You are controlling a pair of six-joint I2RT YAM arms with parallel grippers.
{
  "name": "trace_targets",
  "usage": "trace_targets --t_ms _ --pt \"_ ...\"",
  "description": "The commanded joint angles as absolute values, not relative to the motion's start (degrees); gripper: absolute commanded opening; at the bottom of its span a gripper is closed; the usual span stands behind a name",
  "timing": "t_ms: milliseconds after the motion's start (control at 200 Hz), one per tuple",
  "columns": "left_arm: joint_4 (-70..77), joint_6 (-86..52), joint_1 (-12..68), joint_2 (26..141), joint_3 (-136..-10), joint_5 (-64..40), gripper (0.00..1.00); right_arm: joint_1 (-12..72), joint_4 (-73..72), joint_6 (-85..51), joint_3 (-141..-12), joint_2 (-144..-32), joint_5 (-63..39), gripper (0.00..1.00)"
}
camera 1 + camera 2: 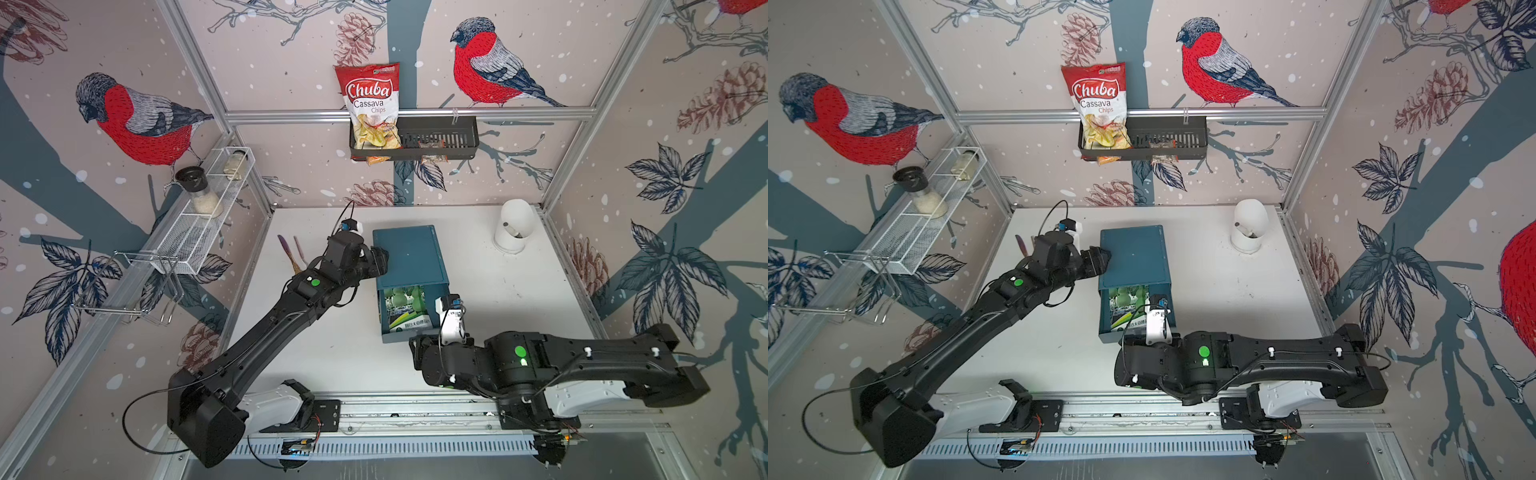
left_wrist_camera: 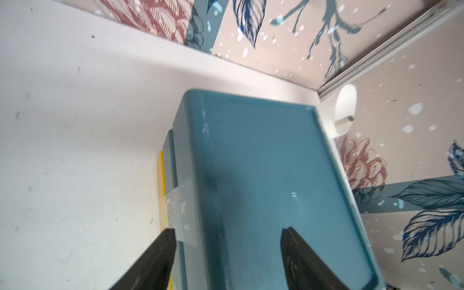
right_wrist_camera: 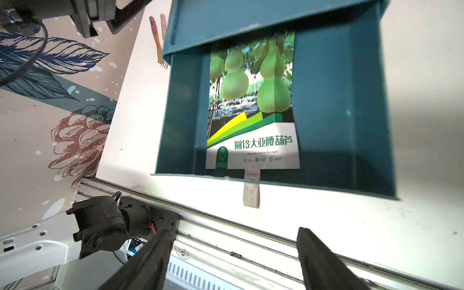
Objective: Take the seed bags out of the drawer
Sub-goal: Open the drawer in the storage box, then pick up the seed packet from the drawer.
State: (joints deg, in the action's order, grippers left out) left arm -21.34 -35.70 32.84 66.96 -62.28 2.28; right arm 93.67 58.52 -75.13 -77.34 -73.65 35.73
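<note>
1. Right fingers [image 3: 319, 258]: spread wide, with nothing between them. In the right wrist view they show against the rail [image 3: 251, 238] at the table [image 1: 498, 299] edge, clear of the drawer [image 3: 326, 100].
2. Ahead of the right fingers, and apart from them, a white pull tab [image 3: 251, 190] hangs over the front wall of the open drawer.
3. Seed bag [image 3: 251, 100]: a green and white packet printed with green gourds. It lies flat on the drawer floor behind that front wall. Neither pair of fingers touches it. Its far end runs under the cabinet [image 3: 251, 20].
4. In both top views the seed bag [image 1: 405, 309] [image 1: 1127, 305] sits just below frame centre. The right wrist is at the drawer front, below and right of the bag.
5. Left fingers [image 2: 298, 258]: spread wide astride the cabinet's upper side edge, one over the top panel and one beside the side wall. Whether they touch it cannot be told.
6. In a top view the left fingers [image 1: 380, 259] sit at the cabinet's left edge near frame centre, well apart from the seed bag.
</note>
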Motion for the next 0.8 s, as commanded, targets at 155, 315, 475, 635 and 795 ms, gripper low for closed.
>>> trace_targets --t_ms 155,315,475,635,795 --pt "-25.32 -37.2 37.43 54.21 -57.48 6.42 0.69 78.31 58.02 -61.69 -82.21 -73.52 33.35 0.82" --pt "-26.38 -40.06 43.23 47.38 -51.12 4.4 0.66 71.06 52.55 -54.42 -83.19 -77.38 27.23 0.79" --pt "-25.98 -42.76 43.68 44.33 -47.15 0.86 0.61 69.99 54.56 -54.45 -85.32 -83.45 28.1 0.77" --pt "-23.28 -41.96 43.69 45.13 -45.19 -3.38 0.55 68.4 54.76 -56.42 -84.12 -87.23 27.0 0.76" --pt "-23.12 -41.29 43.7 45.64 -43.61 -4.57 0.46 68.26 53.06 -57.32 -83.01 -89.89 25.17 0.74"
